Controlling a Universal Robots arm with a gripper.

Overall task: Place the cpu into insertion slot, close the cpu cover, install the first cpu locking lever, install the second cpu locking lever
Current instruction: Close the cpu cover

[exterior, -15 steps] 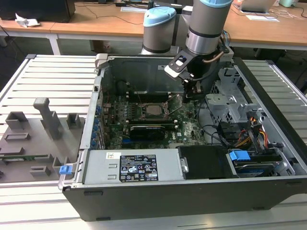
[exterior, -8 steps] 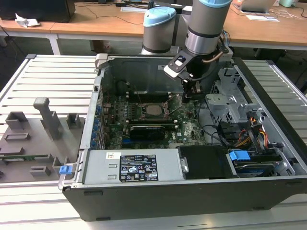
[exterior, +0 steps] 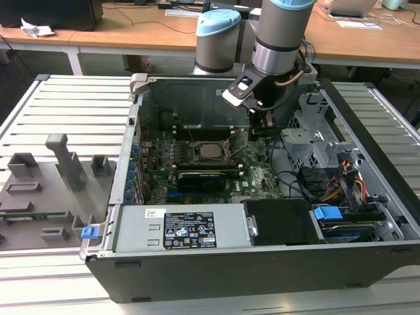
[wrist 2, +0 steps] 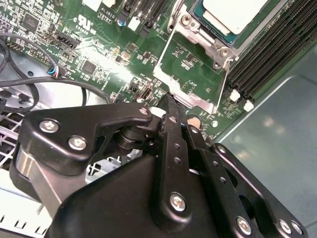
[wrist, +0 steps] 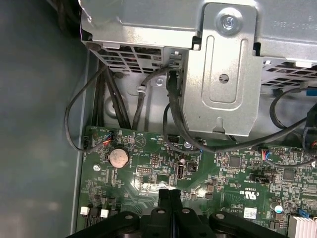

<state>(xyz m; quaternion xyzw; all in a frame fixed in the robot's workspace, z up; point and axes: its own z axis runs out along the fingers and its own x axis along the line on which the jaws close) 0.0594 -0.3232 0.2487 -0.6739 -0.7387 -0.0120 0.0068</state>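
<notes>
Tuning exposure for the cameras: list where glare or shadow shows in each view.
Exterior view: even room light, motherboard shaded inside the case. Second wrist view: a pale sheen washes the motherboard; the cpu is bright. First wrist view: glare on the motherboard just ahead of the pincer; the metal bracket reflects brightly.

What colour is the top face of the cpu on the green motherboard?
Pale silver-grey. The cpu shows best in the second wrist view.
</notes>
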